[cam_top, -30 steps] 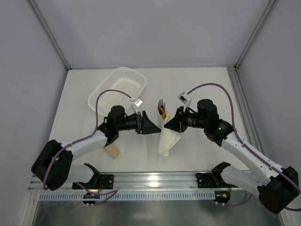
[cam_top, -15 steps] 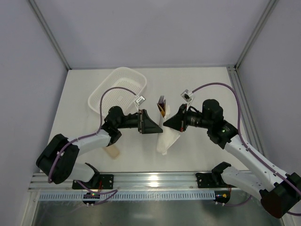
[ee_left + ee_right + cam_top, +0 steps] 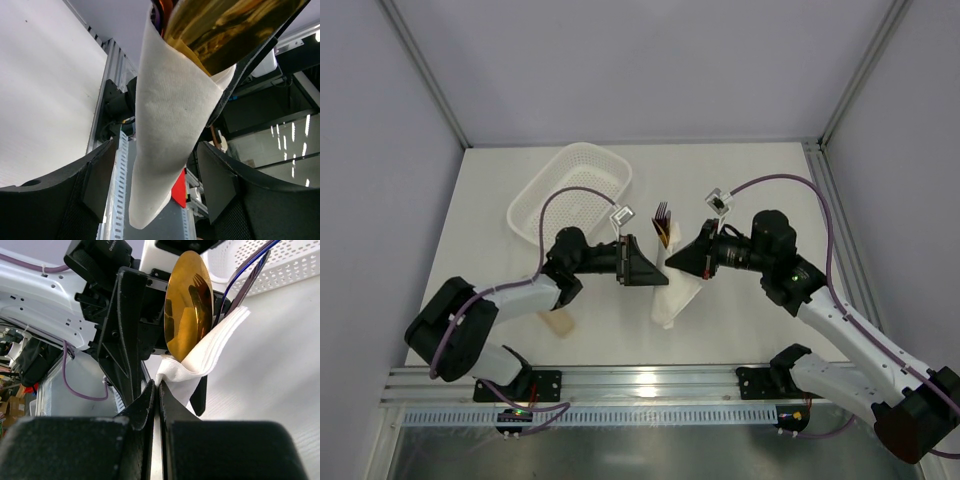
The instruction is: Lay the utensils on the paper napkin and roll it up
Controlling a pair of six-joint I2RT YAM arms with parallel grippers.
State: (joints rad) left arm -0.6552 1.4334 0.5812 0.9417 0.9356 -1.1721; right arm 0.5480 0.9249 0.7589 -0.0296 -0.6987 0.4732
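Observation:
The paper napkin [image 3: 676, 298] is wrapped in a cone around the utensils [image 3: 663, 224], whose heads stick out at its far end. In the right wrist view a gold spoon [image 3: 186, 310] and a dark fork [image 3: 248, 281] rise out of the napkin [image 3: 222, 337]. My right gripper [image 3: 159, 386] is shut on a fold of the napkin's edge. My left gripper [image 3: 156, 186] is open, its fingers [image 3: 100, 175] standing either side of the napkin roll [image 3: 170, 115] with gaps to it. The gold spoon [image 3: 225, 27] shows at the roll's top. Both grippers [image 3: 655, 268] [image 3: 673, 264] meet at the roll.
A white perforated basket [image 3: 570, 188] stands at the back left, and it shows behind the fork in the right wrist view [image 3: 295, 262]. A flat beige slab [image 3: 558, 322] lies by the left arm. The table's front rail [image 3: 640, 385] runs just below the roll.
My left gripper has reached a little further right around the napkin roll and its jaws have narrowed slightly. The right arm shifted slightly, still pinching the napkin.

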